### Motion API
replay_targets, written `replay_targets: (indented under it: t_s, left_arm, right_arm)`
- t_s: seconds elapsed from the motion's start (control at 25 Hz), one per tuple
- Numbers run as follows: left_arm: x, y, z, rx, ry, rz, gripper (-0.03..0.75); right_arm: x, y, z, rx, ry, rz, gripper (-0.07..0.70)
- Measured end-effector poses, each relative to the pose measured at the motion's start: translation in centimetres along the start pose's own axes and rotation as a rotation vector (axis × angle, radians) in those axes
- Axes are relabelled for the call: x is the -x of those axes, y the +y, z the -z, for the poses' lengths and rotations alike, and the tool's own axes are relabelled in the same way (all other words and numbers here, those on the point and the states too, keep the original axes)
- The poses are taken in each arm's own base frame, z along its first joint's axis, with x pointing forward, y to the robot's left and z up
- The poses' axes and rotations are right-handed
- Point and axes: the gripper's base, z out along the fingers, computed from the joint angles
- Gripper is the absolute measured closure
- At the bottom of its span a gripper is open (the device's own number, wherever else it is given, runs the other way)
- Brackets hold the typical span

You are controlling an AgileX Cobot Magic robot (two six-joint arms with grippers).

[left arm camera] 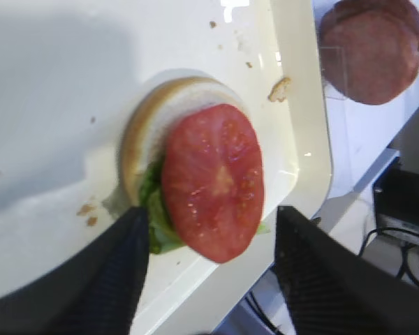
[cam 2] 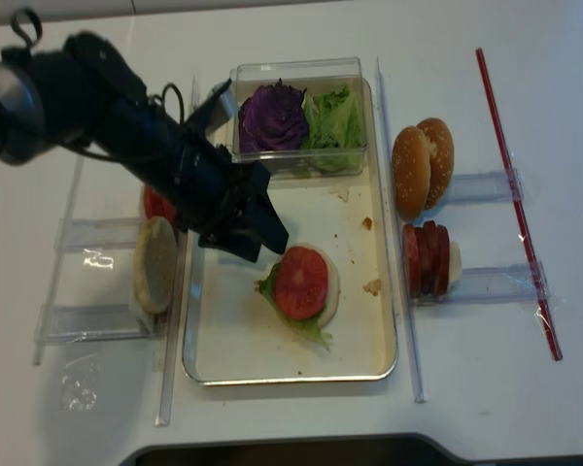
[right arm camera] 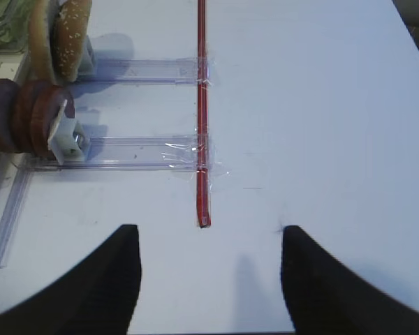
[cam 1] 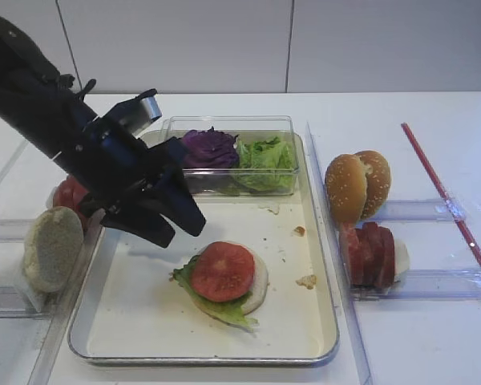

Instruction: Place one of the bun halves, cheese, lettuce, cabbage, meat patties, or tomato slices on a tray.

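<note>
In the middle of the tray (cam 1: 136, 321) we see a short stack: a pale bun half (cam 1: 257, 282) at the bottom, a frilly lettuce leaf (cam 1: 216, 307) poking out at its lower left, and a tomato slice (cam 1: 222, 271) lying flat on top. The left gripper (cam 1: 179, 223) hangs above the tray's left part, just up and left of the stack, its dark fingers (cam 1: 155, 231) spread apart and grasping nothing; in the left wrist view they stand on either side of the tomato slice without touching it.

At the top of the tray sits a clear plastic box (cam 1: 228, 124) with purple cabbage (cam 1: 209, 147) on its left and more lettuce on its right. Left of the tray, a pale bun half (cam 1: 54, 249) stands on edge in a clear rail, with more tomato slices (cam 1: 69, 194) behind it. Right of the tray, two sesame bun halves (cam 1: 357, 184) lean on a rail, and below them is a row of meat patties (cam 1: 370, 253) on edge.

The right gripper (right arm camera: 206, 262) appears in its own wrist view, fingers apart and empty, over bare tabletop (right arm camera: 321, 105) near the end of a red strip (right arm camera: 202, 105).
</note>
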Motion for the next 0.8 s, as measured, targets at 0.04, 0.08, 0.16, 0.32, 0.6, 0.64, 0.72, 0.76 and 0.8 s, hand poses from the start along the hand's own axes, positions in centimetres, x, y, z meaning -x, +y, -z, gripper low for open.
replay_targets:
  t_s: [0.04,0.08,0.16,0.32,0.6,0.64,0.72,0.76,0.8]
  left_arm:
    - [0.1,0.0,0.3,0.026,0.006,0.000,0.304]
    - [0.3,0.1,0.5,0.056,0.014,-0.008,0.304]
    - [0.5,0.0,1.2,0.106,0.016,-0.017,0.304]
    - [1.0,-0.2,2.2,0.176,0.014,-0.033,0.304]
    - [2.4,-0.4,4.5,0.346,-0.027,-0.057,0.304]
    - [2.6,-0.5,4.9,0.369,-0.035,-0.066,0.304]
    - [2.7,-0.7,5.7,0.406,-0.054,-0.072,0.304]
    - [2.6,-0.9,6.1,0.427,-0.067,-0.077,0.304]
    - [2.5,-1.1,6.6,0.447,-0.074,-0.082,0.304]
  right_arm:
    - [0.0,0.0,0.0,0.000,0.000,0.000,0.155]
    - [0.0,0.0,0.0,0.000,0.000,0.000,0.155]
    - [0.0,0.0,0.0,0.000,0.000,0.000,0.155]
    - [0.0,0.0,0.0,0.000,0.000,0.000,0.156]
    - [0.0,0.0,0.0,0.000,0.000,0.002,0.157]
    - [0.0,0.0,0.0,0.000,0.000,0.002,0.157]
    - [0.0,0.0,0.0,0.000,0.000,0.002,0.157]
    - [0.0,0.0,0.0,0.000,0.000,0.002,0.157]
    - [0.0,0.0,0.0,0.000,0.000,0.002,0.157]
